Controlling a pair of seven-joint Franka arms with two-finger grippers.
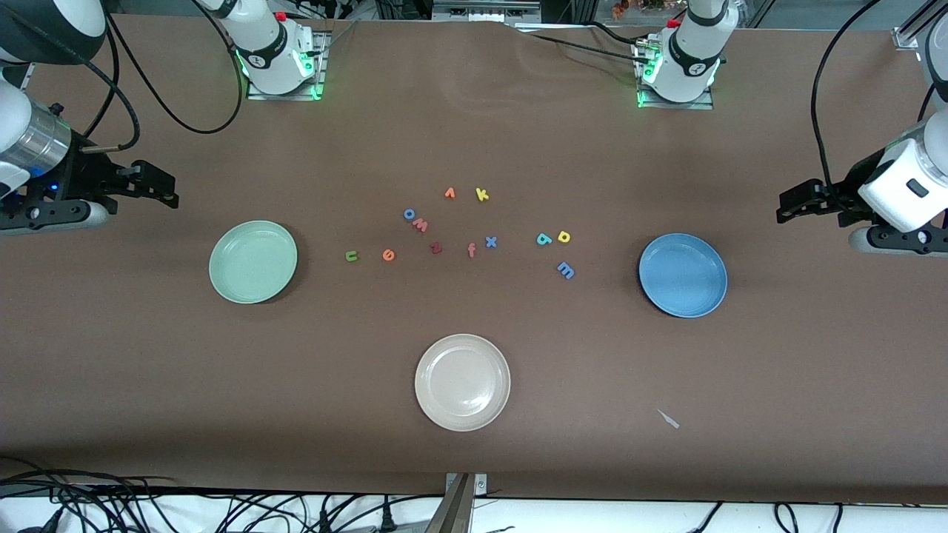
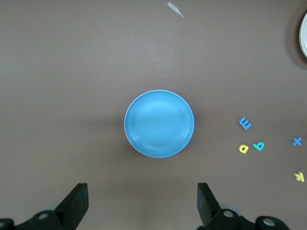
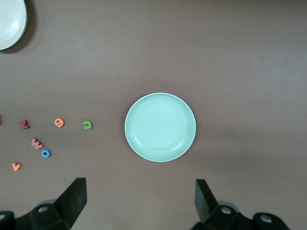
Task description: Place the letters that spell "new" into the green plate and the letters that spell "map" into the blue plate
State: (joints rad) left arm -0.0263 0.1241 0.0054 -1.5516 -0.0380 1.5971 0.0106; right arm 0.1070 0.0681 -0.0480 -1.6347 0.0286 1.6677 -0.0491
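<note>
The green plate point(image 1: 253, 261) point(image 3: 160, 127) lies toward the right arm's end of the table, the blue plate point(image 1: 683, 275) point(image 2: 159, 123) toward the left arm's end. Between them lie the green n point(image 1: 351, 256) point(image 3: 87, 124), orange e point(image 1: 388, 255) point(image 3: 59, 122), pink w point(image 1: 420, 224) point(image 3: 37, 143), blue m point(image 1: 565, 271) point(image 2: 245, 123), teal a point(image 1: 543, 239) point(image 2: 259, 145) and yellow p point(image 1: 563, 237) point(image 2: 243, 149). My right gripper point(image 1: 164, 186) point(image 3: 140, 199) hangs open and empty over bare table beside the green plate. Beside the blue plate, my left gripper point(image 1: 789, 203) point(image 2: 142, 201) is likewise open and empty.
A cream-white plate point(image 1: 462, 382) sits nearest the front camera. Among the task letters lie a blue o point(image 1: 409, 214), dark red z point(image 1: 435, 248), orange-red f point(image 1: 471, 250), blue x point(image 1: 490, 241), orange v point(image 1: 449, 193) and yellow k point(image 1: 482, 195). A small pale scrap point(image 1: 669, 419) lies near the front edge.
</note>
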